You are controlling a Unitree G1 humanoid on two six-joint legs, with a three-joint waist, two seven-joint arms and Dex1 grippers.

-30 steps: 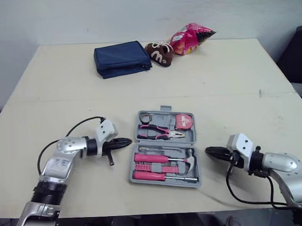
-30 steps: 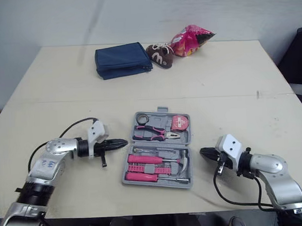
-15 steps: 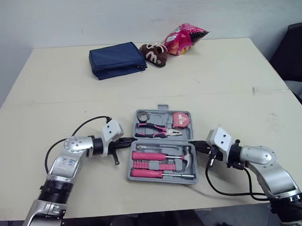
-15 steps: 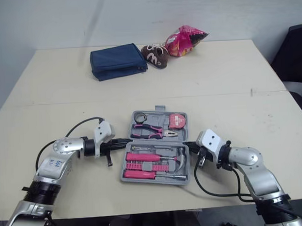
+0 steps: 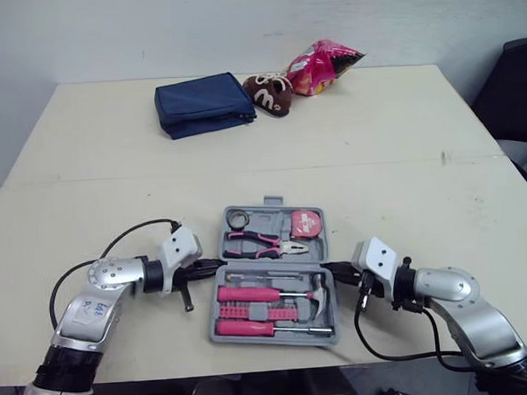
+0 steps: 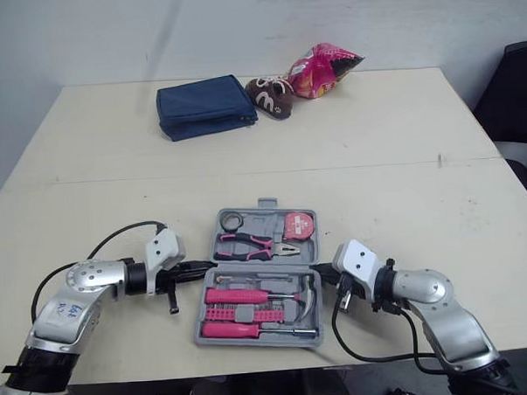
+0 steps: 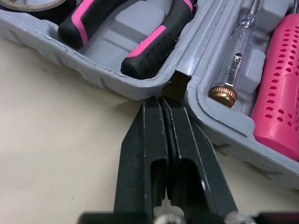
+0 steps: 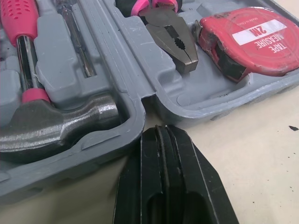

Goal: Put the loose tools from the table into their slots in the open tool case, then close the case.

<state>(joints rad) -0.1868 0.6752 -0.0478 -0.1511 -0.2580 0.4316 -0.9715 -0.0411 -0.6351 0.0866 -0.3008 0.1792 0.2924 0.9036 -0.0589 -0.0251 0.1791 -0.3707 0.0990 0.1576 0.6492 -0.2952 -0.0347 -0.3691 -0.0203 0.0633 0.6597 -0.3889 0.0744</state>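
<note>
The grey tool case point(image 5: 266, 222) lies open near the table's front. Its far half holds pink-handled pliers point(image 5: 264, 243), a red tape measure point(image 5: 301, 222) and a roll of tape point(image 5: 239, 219). The near half holds a hammer point(image 5: 317, 291), a pink screwdriver point(image 5: 250, 294) and a tester screwdriver point(image 7: 236, 60). My left gripper point(image 5: 216, 263) is shut, its tips touching the hinge notch on the case's left side point(image 7: 163, 99). On the right side, my right gripper point(image 5: 328, 267) is also shut, with its tips at the matching notch point(image 8: 161, 130).
A navy pouch point(image 5: 203, 104), a brown plush shoe point(image 5: 270, 94) and a pink snack bag point(image 5: 326, 63) sit at the table's far edge. The case's near rim is close to the table's front edge. Bare tabletop stretches on both sides.
Both shut grippers closed in on the case's hinge from either side. With them against it, the case has since slid a little toward the front edge and to the left.
</note>
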